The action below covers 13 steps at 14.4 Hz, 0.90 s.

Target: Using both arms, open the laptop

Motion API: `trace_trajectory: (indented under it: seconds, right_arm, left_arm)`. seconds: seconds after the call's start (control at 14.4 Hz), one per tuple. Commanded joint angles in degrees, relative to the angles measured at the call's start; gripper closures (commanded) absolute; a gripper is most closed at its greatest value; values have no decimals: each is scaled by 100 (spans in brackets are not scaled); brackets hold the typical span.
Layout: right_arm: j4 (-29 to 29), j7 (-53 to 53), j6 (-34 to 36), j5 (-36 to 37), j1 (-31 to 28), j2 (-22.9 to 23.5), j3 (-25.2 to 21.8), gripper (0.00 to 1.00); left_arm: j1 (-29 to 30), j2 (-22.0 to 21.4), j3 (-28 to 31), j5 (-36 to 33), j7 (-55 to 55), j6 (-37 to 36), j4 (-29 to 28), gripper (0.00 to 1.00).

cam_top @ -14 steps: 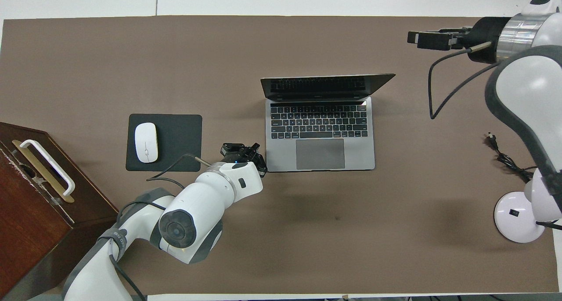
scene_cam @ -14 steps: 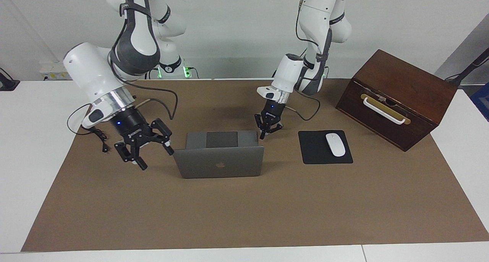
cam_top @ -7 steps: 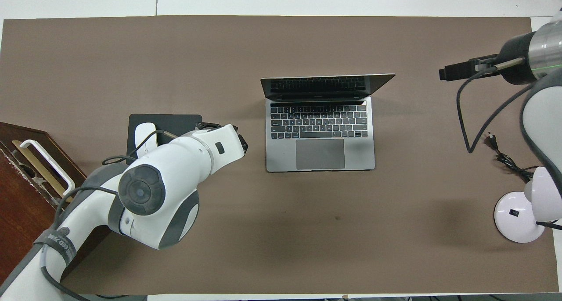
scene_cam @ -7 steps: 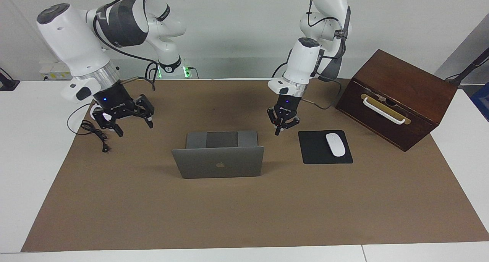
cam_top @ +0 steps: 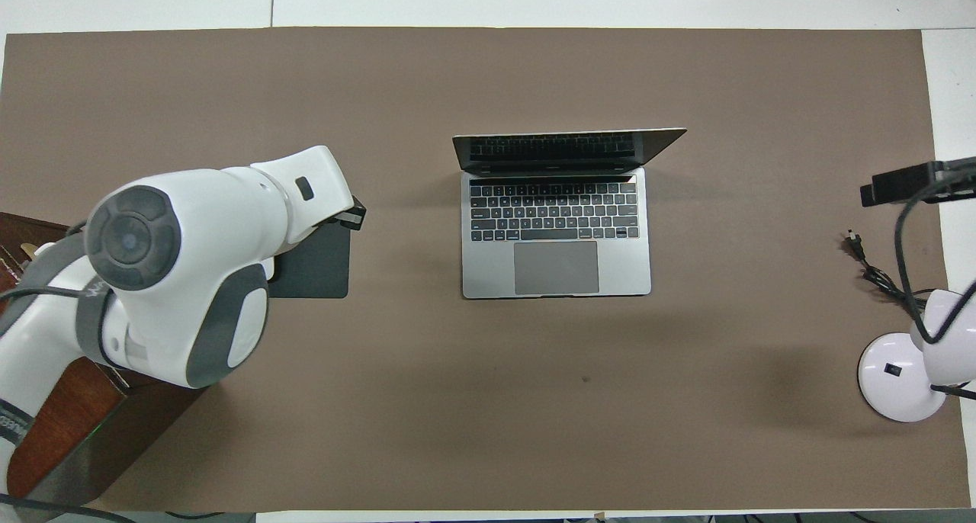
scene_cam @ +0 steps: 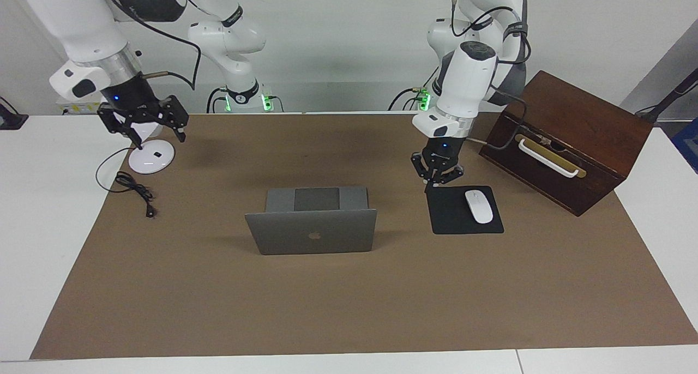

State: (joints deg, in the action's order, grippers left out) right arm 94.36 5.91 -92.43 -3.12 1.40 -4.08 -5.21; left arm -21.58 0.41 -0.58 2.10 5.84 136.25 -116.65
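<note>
While the thin silver-grey metal laptop (scene_cam: 312, 229) is stood open mid-bench on the brown mat (scene_cam: 349, 308), the left pincer (scene_cam: 436, 186), pressed together, is hung over the black square mouse pad (scene_cam: 455, 218); the right pincer (scene_cam: 143, 127), spread wide, is held above the right side of the mat.

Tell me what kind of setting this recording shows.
Probably a robotics lab's mock desk: two table-mounted arms, a brown mat holding an open laptop, a mouse pad with mouse, and a wooden box.
</note>
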Motion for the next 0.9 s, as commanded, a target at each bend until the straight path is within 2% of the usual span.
trace_trajectory:
  seconds: [0.0,0.14,0.28,0.42,0.62,0.76,0.83]
  right_arm:
    - [513,-221,181,197,-114,-637,73,0]
    - [243,-431,268,364,-44,-603,90,0]
    - [-48,-738,540,364,-18,-533,161,0]
    - [-58,-1029,577,364,149,-506,170,0]
    - [-49,-1057,516,426,193,-507,178,0]
    - [-5,-943,410,417,193,-506,196,0]
    - [38,-725,340,417,185,-515,187,0]
  left_arm:
    - [408,-277,-47,36,469,-842,212,100]
    - [759,-532,-47,36,794,-1448,344,100]
    - [1041,-612,-47,36,953,-2143,685,100]
    - [1217,-612,-47,1,901,-2785,1064,100]
    - [1630,-612,-47,-8,875,-3208,1345,100]
    - [1911,-612,-56,1,255,-3332,1451,65]
    - [2017,-612,-56,1,-306,-3333,1452,26]
